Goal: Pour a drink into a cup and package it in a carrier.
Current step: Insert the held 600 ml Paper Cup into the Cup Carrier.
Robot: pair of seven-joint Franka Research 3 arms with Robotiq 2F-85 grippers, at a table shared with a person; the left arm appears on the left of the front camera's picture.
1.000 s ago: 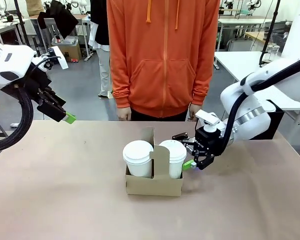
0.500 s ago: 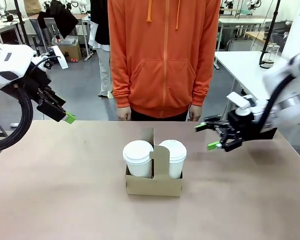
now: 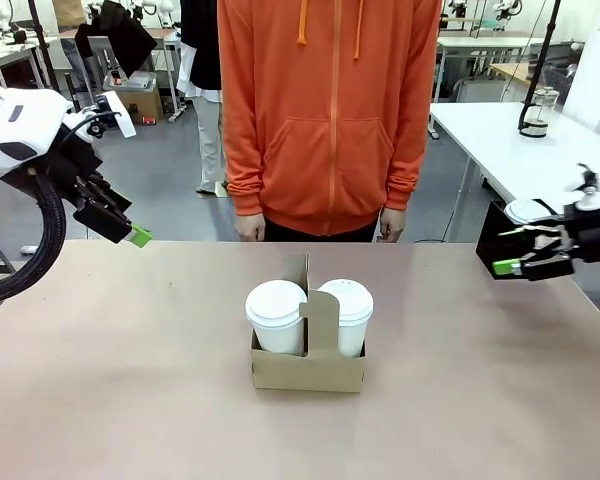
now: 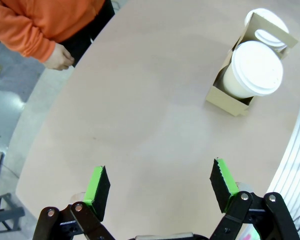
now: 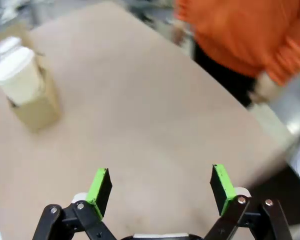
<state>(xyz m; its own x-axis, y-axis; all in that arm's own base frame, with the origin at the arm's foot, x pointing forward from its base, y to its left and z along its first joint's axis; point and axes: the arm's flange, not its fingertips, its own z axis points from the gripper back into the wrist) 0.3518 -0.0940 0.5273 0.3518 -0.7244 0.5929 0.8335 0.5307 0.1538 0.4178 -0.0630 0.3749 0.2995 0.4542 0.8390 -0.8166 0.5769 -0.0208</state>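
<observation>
A: Carrier?
B: Brown cardboard carrier [image 3: 308, 365] near mid-table, upright handle panel in the centre, a lidded cup in each of the 2 slots.

A: Cups?
B: Left one [image 3: 276, 316] and right one [image 3: 346, 314], both white with flat lids, seated upright in their slots, one on each side of the handle panel. Contents hidden under the lids, so cannot tell what is inside.

A: Left gripper?
B: Left gripper [image 3: 132, 236] raised over the table's far left corner, well apart from the carrier. Released: jaws spread wide in the wrist view [image 4: 160, 185], green pads facing each other, nothing between them but bare tabletop below. Carrier at the upper right of that view [image 4: 242, 75], with both lids visible.

A: Right gripper?
B: Right gripper [image 3: 510, 255] out at the table's far right edge, well apart from the carrier, in front of a black box [image 3: 495, 240]. Also released: jaws wide apart in its own wrist view [image 5: 160, 186] (blurred, but clearly gripping nothing). Carrier and cups at that view's upper left [image 5: 32, 107].

A: Person?
B: Standing at the far side in an orange hoodie [image 3: 330, 110], arms down, both hands [image 3: 246, 228] at the table's far edge, touching nothing on it.

A: Anything else?
B: A glass jug [image 3: 536, 110] on a white table behind, at the right.
</observation>
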